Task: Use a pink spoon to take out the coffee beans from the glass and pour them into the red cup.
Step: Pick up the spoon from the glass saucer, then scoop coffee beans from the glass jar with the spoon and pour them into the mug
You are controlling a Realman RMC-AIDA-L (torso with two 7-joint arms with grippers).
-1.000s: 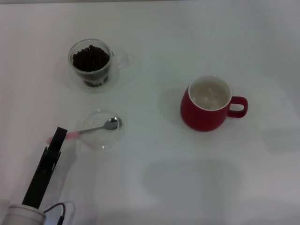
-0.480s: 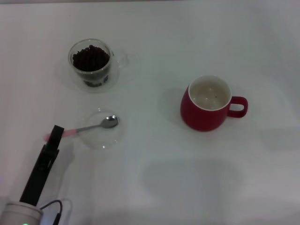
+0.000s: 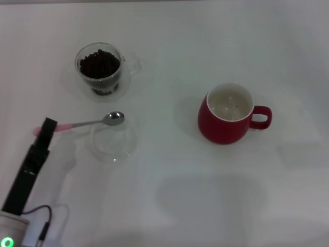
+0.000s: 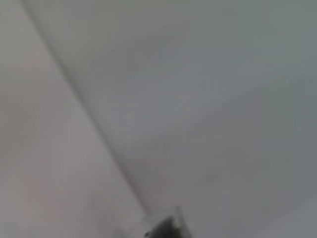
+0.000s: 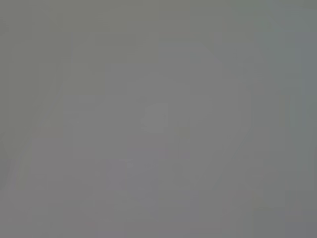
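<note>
In the head view my left gripper [image 3: 48,127] is shut on the pale-pink handle of the pink spoon [image 3: 87,122], which hangs level above the table with its shiny bowl over the far rim of a shallow clear dish. The glass [image 3: 99,71] stands at the far left, holding a heap of dark coffee beans [image 3: 99,64]. The red cup [image 3: 227,113] sits to the right, white inside, its loop handle pointing right. My right gripper is out of view.
A shallow clear glass dish [image 3: 114,141] rests on the white table [image 3: 205,195] just below the spoon's bowl. The right wrist view shows only blank grey surface; the left also shows a slanting line and a blurred dark thing at the bottom.
My left gripper has lifted the pink spoon out of the clear dish and carried it up and toward the far left, closer to the glass.
</note>
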